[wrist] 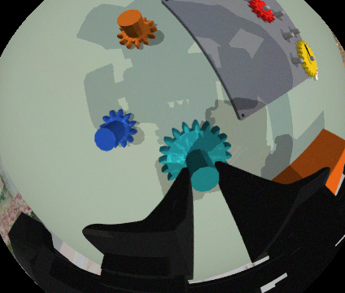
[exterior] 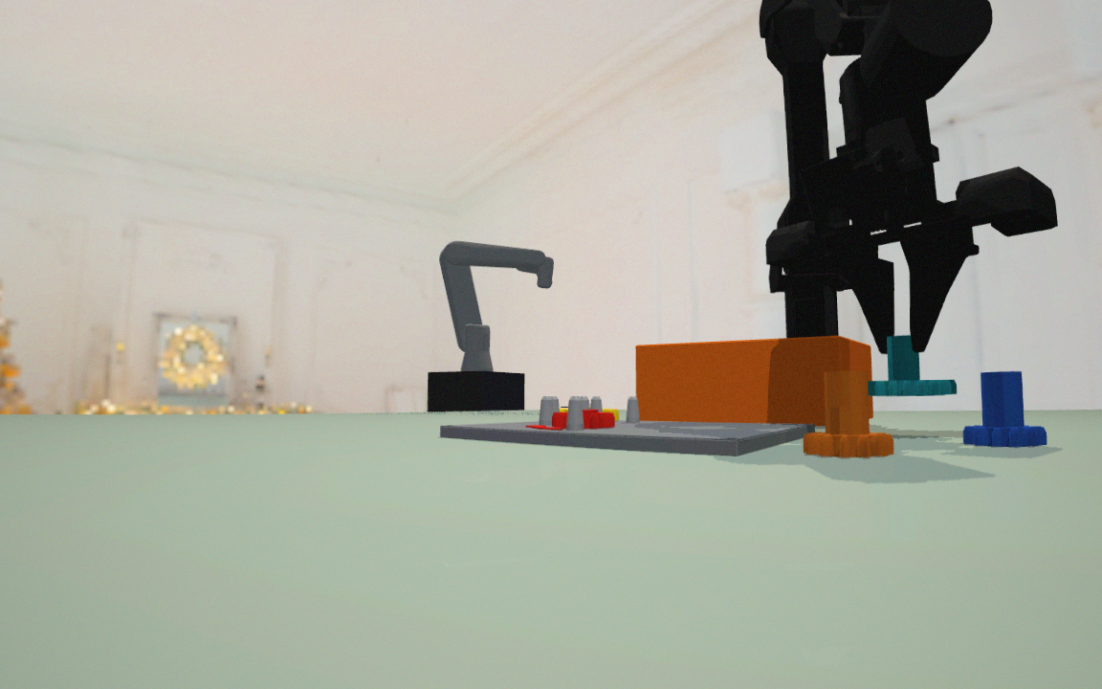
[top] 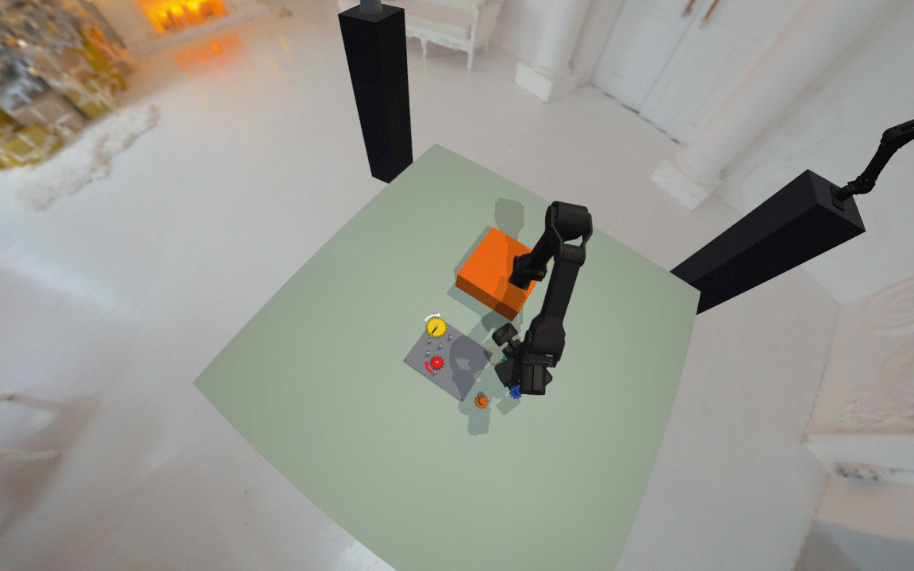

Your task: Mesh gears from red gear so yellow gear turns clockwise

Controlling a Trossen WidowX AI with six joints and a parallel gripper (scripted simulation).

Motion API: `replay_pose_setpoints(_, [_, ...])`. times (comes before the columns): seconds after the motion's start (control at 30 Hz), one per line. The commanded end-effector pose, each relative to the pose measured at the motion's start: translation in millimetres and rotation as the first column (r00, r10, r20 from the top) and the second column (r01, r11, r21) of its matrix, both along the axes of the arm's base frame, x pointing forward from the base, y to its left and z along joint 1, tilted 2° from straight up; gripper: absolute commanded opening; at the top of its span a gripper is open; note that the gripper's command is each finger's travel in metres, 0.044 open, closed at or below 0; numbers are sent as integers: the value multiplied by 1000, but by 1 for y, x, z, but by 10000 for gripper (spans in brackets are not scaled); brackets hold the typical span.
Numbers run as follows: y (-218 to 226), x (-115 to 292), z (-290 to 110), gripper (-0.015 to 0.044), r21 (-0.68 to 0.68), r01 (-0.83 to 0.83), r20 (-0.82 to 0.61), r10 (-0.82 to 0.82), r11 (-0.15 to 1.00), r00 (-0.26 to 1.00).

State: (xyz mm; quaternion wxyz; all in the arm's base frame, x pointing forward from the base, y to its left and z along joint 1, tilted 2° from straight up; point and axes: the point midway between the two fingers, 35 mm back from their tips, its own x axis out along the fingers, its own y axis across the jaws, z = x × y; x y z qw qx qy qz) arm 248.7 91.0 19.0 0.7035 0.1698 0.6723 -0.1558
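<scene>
My gripper [exterior: 903,346] [wrist: 202,169] is shut on the hub of the teal gear [exterior: 912,387] [wrist: 176,148], which hangs upright a little above the table, beside the board's near corner. The orange gear [top: 481,401] [exterior: 848,443] [wrist: 132,24] and the blue gear [top: 515,392] [exterior: 1002,434] [wrist: 117,128] stand upright on the table. The grey board [top: 446,376] [exterior: 624,436] [wrist: 205,24] carries the red gear [top: 434,362] [wrist: 260,10], the yellow gear [top: 439,327] [wrist: 306,61] with its black stripe, and several empty pegs between and beside them. In the top view the arm mostly hides the teal gear.
A large orange block [top: 492,273] [exterior: 709,381] [wrist: 319,156] stands on the table behind the board, near the arm. Black pillars [top: 378,99] [top: 773,238] stand at the table's edges, and other arms are mounted away from the board.
</scene>
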Motion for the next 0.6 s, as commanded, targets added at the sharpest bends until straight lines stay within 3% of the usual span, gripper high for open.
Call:
replay_pose_setpoints(0.0, [2, 3, 14, 0, 10, 5, 12, -5, 1000, 1000])
replay_pose_setpoints(0.57, [3, 3, 59, 0, 10, 5, 13, -5, 1000, 1000])
